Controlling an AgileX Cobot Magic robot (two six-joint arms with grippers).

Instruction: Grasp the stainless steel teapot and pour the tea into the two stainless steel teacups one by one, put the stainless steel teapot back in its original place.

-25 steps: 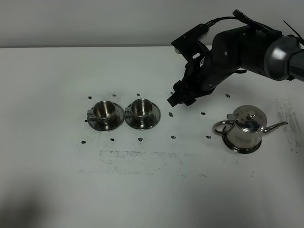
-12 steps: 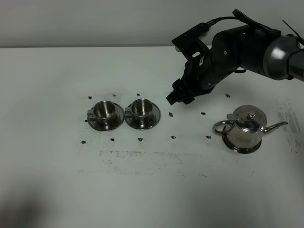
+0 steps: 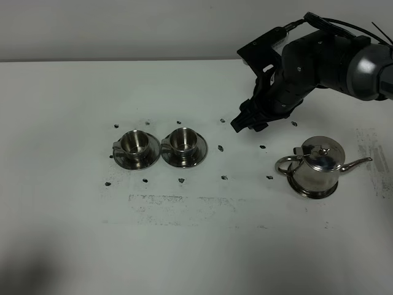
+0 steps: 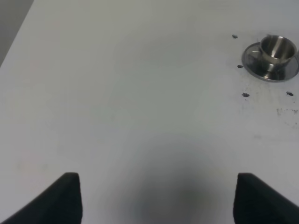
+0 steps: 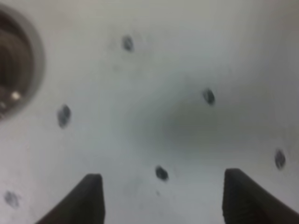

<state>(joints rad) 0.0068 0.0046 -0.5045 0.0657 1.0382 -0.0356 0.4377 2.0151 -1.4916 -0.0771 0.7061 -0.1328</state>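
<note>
Black left gripper [image 4: 158, 186] is held spread and empty. Stainless teacups [image 3: 135, 143] are set side by side on saucers [image 3: 195, 157], contents unclear. Right gripper [image 3: 244, 123], spread too, is hung between them and the teapot [image 3: 319, 165], parked far right, lid on

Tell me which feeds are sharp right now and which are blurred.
Exterior high: sharp, teapot and teacups crisp, dim lower-left corner. Left wrist: clear, soft shadow on the table between the claws. Right wrist: blurred throughout, dark marks smeared.
</note>
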